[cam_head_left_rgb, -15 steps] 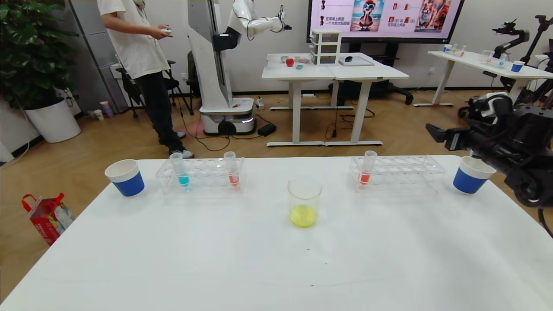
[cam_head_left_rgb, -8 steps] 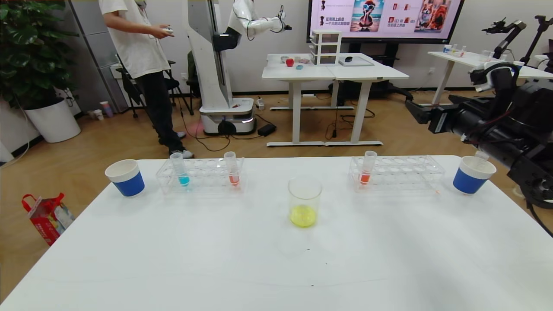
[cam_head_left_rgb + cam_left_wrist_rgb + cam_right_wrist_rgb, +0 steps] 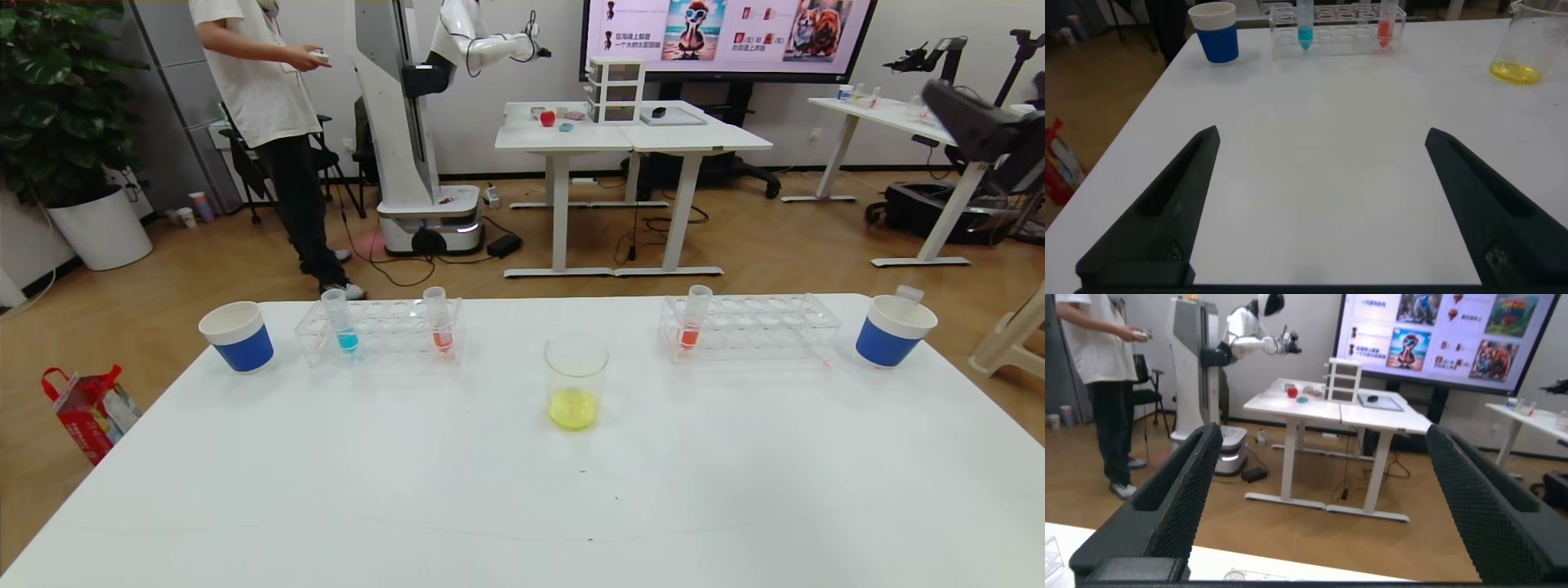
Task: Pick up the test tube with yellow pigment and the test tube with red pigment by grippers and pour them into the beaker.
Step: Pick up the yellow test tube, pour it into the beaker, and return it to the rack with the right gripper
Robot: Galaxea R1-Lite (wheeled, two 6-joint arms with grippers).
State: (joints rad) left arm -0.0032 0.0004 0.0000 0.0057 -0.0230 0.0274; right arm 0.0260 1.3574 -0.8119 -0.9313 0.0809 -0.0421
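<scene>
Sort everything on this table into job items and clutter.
Job: beaker, yellow liquid inside; left-rack red tube; right-rack red tube; left pincer and right pincer, both open.
Lying about: blue tube; left paper cup; right paper cup.

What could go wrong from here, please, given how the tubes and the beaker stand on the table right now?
1. Two racks each hold a red-orange tube, left and right; either arm might go for the wrong one.
2. The blue tube shares the left rack and could be grabbed or knocked.
3. The beaker, already holding yellow liquid, stands unsupported mid-table; a descending arm could tip it.
</scene>
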